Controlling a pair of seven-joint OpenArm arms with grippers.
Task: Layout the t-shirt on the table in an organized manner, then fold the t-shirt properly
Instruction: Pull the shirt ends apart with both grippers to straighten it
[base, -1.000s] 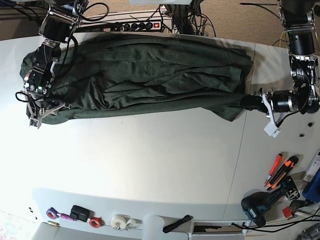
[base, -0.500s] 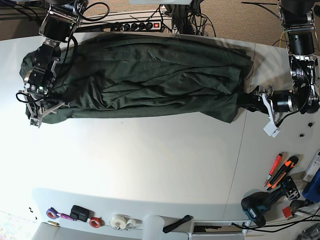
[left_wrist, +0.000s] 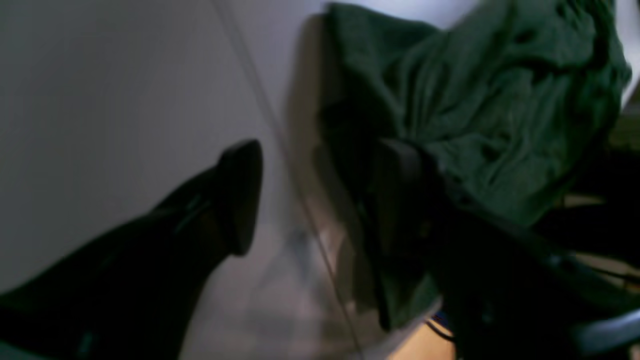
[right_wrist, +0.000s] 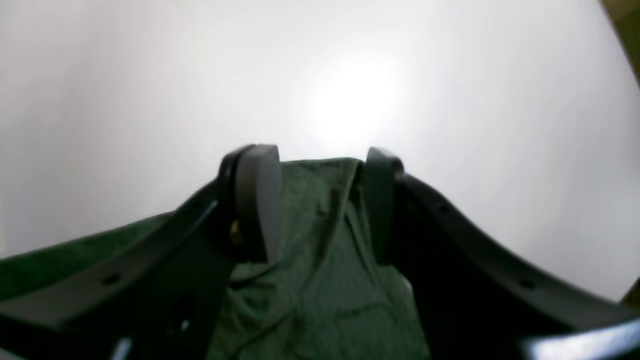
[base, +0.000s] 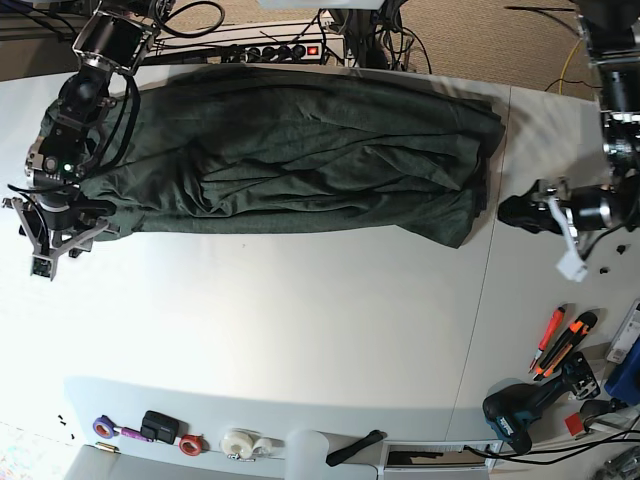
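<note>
T-shirt (base: 300, 150) is soft, light and limp, lies bunched in a long band on the table (base: 300, 330) between the two grippers, so take it at hems or corners, not mid-panel. Right gripper (right_wrist: 312, 200) has its jaws part-open and empty, raised well above the cloth. Versus a second ago, left gripper (base: 530, 213) has let go and backed off with jaws wide and empty, shirt edge now just beyond its fingertips.

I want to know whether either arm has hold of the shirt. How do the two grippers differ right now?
The left gripper stands open and clear of the t-shirt, over bare table; the right gripper is also open and empty, but above the cloth. In the base view, left sits beyond the shirt's end, right at its opposite edge. Both have dark fingers.
</note>
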